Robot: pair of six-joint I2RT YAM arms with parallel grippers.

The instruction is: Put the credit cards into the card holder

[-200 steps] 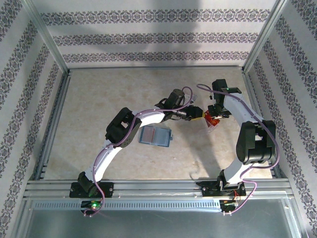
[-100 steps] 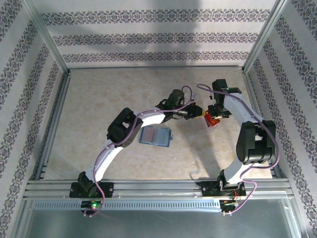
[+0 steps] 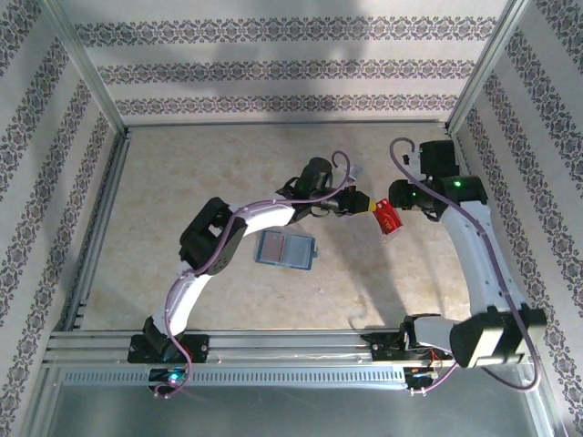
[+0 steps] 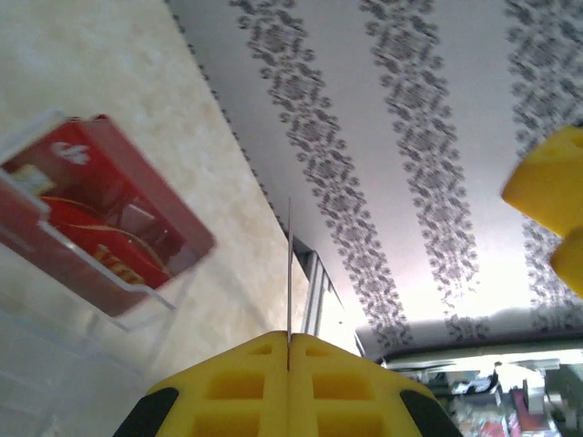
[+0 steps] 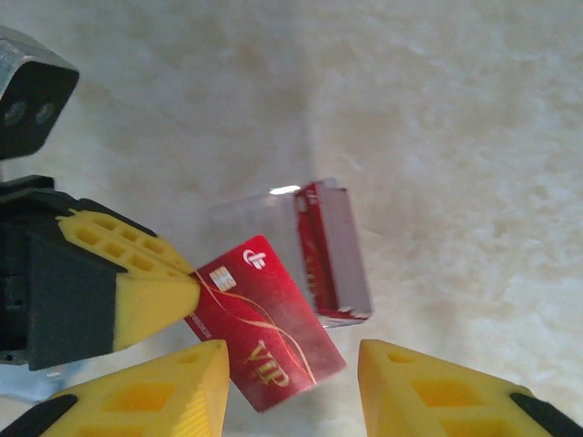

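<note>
- The worktop (image 3: 182, 182) carried the things.
- The right arm (image 3: 483, 246) arched in from the right; the right jaws stood apart, gripping nothing, just beside the pinched card.
- The left arm (image 3: 264, 215) pointed right of centre; the left jaws were clamped on one red card (image 5: 264, 332).
- The holder (image 3: 287, 249) lay open near the centre, by the left arm.
- A clear case (image 5: 351, 264) with more cards (image 4: 100, 228) stood just beside the pinched card.
</note>
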